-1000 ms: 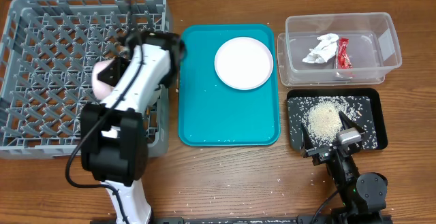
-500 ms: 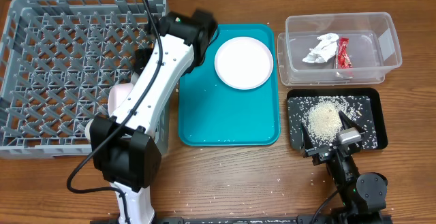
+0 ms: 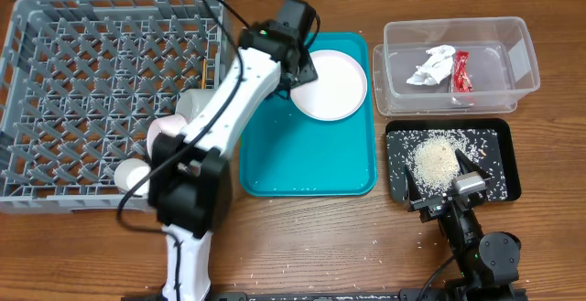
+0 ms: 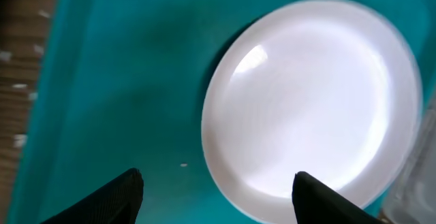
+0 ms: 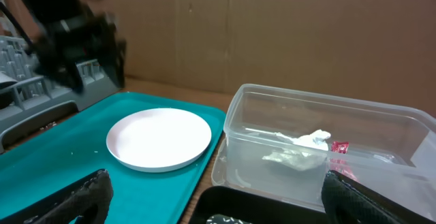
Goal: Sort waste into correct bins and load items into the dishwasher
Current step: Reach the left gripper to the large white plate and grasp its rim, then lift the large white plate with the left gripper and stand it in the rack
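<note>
The round pale plate (image 3: 331, 86) lies on the teal tray (image 3: 307, 155). My left gripper (image 3: 300, 70) hovers open over the plate's left edge. In the left wrist view the plate (image 4: 313, 101) fills the right side, with its rim below the gap of the open gripper (image 4: 218, 186). The grey dishwasher rack (image 3: 82, 81) holds a pink bowl (image 3: 163, 138), a grey-green bowl (image 3: 189, 104) and a white cup (image 3: 131, 173). Napkin (image 3: 433, 66) and red wrapper (image 3: 461, 70) lie in the clear tub (image 3: 517, 59). Rice (image 3: 435, 159) sits in the black tray (image 3: 499, 145), under my open, empty right gripper (image 3: 458, 177).
A thin wooden stick (image 3: 203, 67) stands in the rack's right side. Loose grains dot the wooden table (image 3: 302, 237) in front of the trays. In the right wrist view the tub (image 5: 327, 142) stands right of the plate (image 5: 160, 139), and the left arm (image 5: 75, 40) is beyond it.
My left arm swung right from the rack to above the plate. Its gripper opened and left the pink bowl in the rack. The right arm has not moved.
</note>
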{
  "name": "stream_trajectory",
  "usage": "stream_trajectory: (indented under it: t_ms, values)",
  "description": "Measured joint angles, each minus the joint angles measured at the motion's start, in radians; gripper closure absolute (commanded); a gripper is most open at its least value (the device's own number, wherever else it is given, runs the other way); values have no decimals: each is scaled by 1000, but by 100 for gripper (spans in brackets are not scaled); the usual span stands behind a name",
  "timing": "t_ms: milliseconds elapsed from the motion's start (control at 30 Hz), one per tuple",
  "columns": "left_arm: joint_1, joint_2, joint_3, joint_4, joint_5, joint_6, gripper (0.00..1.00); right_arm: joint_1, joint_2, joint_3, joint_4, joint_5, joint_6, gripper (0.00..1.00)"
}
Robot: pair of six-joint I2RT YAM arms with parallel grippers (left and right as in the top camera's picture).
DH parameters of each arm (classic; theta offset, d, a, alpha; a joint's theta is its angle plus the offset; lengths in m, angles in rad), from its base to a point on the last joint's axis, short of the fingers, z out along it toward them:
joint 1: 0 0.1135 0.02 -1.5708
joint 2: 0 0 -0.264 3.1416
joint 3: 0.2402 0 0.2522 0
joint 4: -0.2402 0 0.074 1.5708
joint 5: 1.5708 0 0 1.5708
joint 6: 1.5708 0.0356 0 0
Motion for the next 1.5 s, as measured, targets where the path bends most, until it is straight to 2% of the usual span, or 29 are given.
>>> stream_trajectory:
  t_ms: [33,100,233,300,500,633,767,867,1000,1167,1333,1500]
  values:
    - [0,31,-2,8,15,1,33,0,0,0,0,0,0,0]
    - [0,88,-3,11,42,3,59,0,0,0,0,0,0,0]
    - [0,185,-14,7,108,26,85,0,0,0,0,0,0,0]
    - [0,177,-11,-10,136,26,95,0,0,0,-1,0,0,0]
    - [2,163,0,-113,156,71,96,0,0,0,-1,0,-1,0]
    - [2,55,8,-276,44,130,96,0,0,0,0,0,0,0]
    - [2,-156,24,-422,-205,187,96,0,0,0,0,0,0,0]
    - [2,-319,49,-537,-478,235,96,0,0,0,0,0,0,0]
    - [5,-440,61,-640,-805,288,96,0,0,0,0,0,0,0]
    - [47,-442,62,-636,-1112,357,96,0,0,0,0,0,0,1]
    - [138,-433,58,-542,-1199,379,96,0,0,0,0,0,0,0]
    - [320,-433,35,-459,-1196,391,96,0,0,0,0,0,0,0]
